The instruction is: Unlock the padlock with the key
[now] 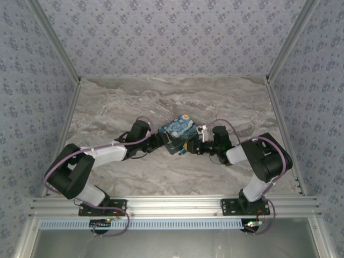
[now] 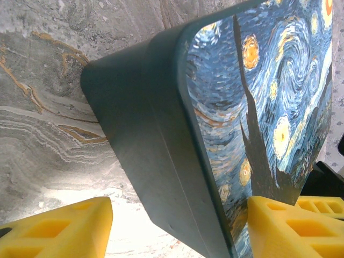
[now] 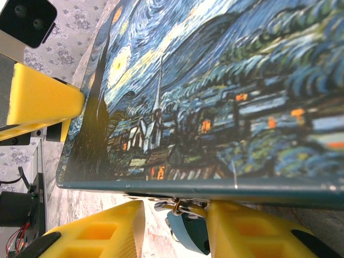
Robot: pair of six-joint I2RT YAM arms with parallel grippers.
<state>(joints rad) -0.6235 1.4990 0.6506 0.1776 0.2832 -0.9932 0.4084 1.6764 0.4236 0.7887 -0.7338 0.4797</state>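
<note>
The small blue-teal padlock (image 3: 192,235) hangs by its thin shackle from the latch under the rim of the Starry-Night box (image 1: 176,133). My right gripper (image 3: 174,228) is open around it. The padlock rests against the right finger (image 3: 252,231), with a gap to the left finger (image 3: 97,236). A thin wire ring sits by the lock's left side; I cannot make out the key. My left gripper (image 2: 180,228) is open astride the box's dark corner (image 2: 156,156). In the top view the left gripper (image 1: 157,141) and the right gripper (image 1: 191,146) flank the box.
The box stands tilted on the marble table (image 1: 161,102), mid-table between both arms. The left gripper's yellow finger (image 3: 43,102) reaches over the box's far edge in the right wrist view. Patterned walls enclose the table on three sides.
</note>
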